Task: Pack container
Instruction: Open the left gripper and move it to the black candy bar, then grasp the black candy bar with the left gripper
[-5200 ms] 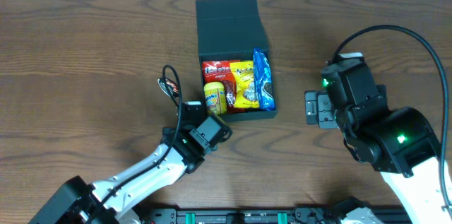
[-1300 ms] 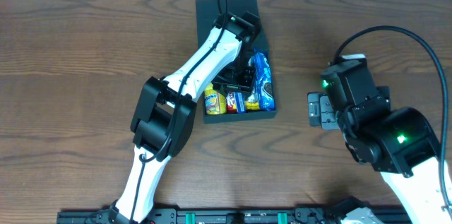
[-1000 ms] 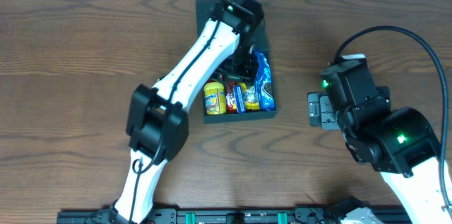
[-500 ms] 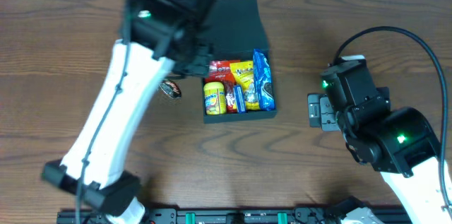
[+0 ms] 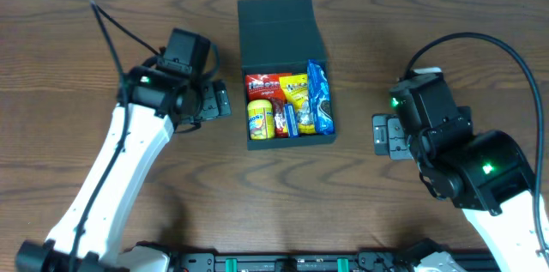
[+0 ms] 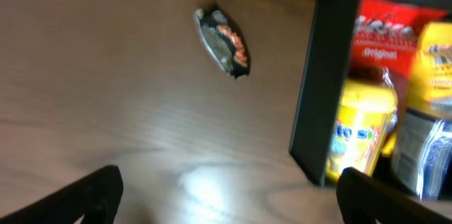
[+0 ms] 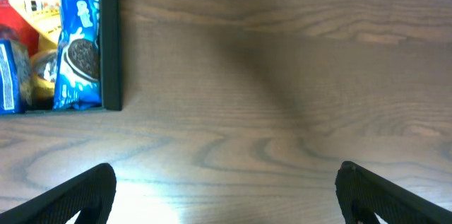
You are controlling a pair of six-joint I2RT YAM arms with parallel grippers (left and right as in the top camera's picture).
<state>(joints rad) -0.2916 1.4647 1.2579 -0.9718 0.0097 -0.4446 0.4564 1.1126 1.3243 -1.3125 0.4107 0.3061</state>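
The left pincer [image 6: 227, 190] and right pincer [image 7: 226, 185] are held wide open, empty. The container [image 5: 280, 25] is filled with snacks [image 5: 292, 105].

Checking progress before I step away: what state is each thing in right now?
container: lid open, snacks inside.
small dark packet: lying on the table, outside the container.
left gripper: open, empty.
right gripper: open, empty.
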